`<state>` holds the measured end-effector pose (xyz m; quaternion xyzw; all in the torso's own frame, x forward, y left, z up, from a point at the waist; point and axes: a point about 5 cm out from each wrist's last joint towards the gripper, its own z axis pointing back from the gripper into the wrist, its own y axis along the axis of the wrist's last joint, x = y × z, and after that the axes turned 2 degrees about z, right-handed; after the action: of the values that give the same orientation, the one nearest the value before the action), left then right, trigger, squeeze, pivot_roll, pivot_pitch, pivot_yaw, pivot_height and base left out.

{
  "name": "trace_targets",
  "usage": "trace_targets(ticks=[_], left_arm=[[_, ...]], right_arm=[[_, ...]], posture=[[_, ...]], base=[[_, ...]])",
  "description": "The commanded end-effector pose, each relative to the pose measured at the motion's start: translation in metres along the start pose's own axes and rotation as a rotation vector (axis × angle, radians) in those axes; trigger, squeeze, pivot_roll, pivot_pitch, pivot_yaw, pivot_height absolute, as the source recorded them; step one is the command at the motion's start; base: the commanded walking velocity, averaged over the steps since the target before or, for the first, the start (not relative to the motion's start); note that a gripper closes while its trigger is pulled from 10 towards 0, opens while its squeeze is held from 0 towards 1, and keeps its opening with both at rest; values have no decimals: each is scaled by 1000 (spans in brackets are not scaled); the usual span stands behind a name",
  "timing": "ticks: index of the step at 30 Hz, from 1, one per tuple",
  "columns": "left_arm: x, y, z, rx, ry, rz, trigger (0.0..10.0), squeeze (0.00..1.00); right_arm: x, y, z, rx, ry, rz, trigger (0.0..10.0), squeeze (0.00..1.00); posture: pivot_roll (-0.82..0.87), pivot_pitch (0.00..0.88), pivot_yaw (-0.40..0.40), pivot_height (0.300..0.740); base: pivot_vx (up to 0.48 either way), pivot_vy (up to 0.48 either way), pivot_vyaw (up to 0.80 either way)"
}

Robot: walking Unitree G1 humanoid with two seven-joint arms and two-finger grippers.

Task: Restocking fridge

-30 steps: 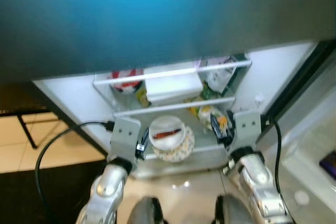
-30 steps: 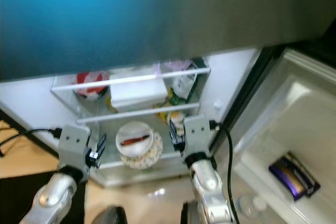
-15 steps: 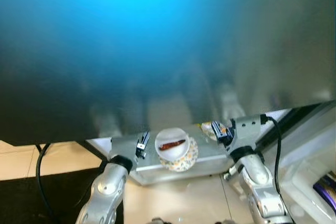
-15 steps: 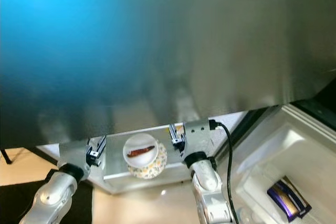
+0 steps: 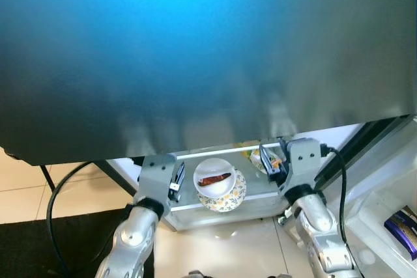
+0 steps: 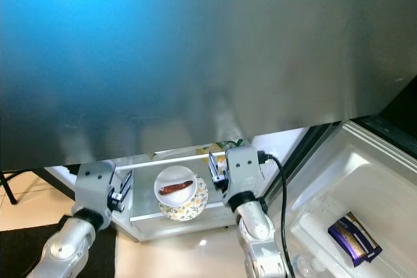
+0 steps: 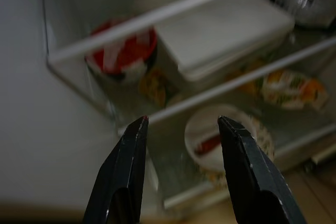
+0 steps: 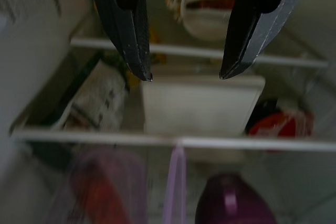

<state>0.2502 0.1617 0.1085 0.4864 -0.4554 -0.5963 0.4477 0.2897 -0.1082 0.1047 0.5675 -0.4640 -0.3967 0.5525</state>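
Note:
A white bowl (image 5: 214,178) holding a reddish sausage sits on a floral plate (image 5: 230,198) on a low glass shelf (image 5: 189,207) of the open fridge. My left gripper (image 5: 174,182) is just left of the bowl and my right gripper (image 5: 268,165) just right of it. Both are open and hold nothing. In the left wrist view the open left gripper (image 7: 182,120) points at the bowl (image 7: 218,137), a white box (image 7: 226,35) and a red-lidded tub (image 7: 122,56). Past the open right gripper (image 8: 186,76) in the right wrist view lie the bowl (image 8: 210,3) and the white box (image 8: 202,103).
A dark, blue-glared fridge front (image 5: 195,50) looms over the shelves. A snack packet (image 5: 260,158) lies near my right gripper. The open door (image 6: 339,180) at the right carries a purple packet (image 6: 350,239). A black mat (image 5: 39,245) covers the floor at the left.
The camera has shifted, so the dark fridge front now hides the upper shelves. Both grippers stay open on either side of the bowl.

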Motion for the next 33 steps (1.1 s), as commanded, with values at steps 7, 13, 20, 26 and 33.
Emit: trace_targets(ticks=[7, 13, 20, 26, 33], left_arm=[[1, -31, 12, -101, 13, -23, 10000, 0], [-1, -41, 15, -134, 19, -40, 10000, 0], [-3, -55, 20, -175, 21, -57, 10000, 0], [-2, -62, 23, -194, 20, -69, 10000, 0], [-5, -72, 25, -233, 45, -39, 10000, 0]], right_arm=[[-6, -47, 26, -173, 71, 17, 10000, 0], [-5, -66, 37, -251, 78, 33, 10000, 0], [3, -86, 51, -333, 37, 27, 10000, 0], [9, -99, 62, -383, 14, 42, 10000, 0], [17, -108, 69, -416, -57, 21, 10000, 0]], posture=[[-75, 213, 30, 740], [-74, 208, 31, 740], [-77, 201, 32, 740], [-78, 197, 32, 740], [-82, 191, 34, 740]], base=[[0, 0, 0], [0, 0, 0], [0, 0, 0], [0, 0, 0], [0, 0, 0]])
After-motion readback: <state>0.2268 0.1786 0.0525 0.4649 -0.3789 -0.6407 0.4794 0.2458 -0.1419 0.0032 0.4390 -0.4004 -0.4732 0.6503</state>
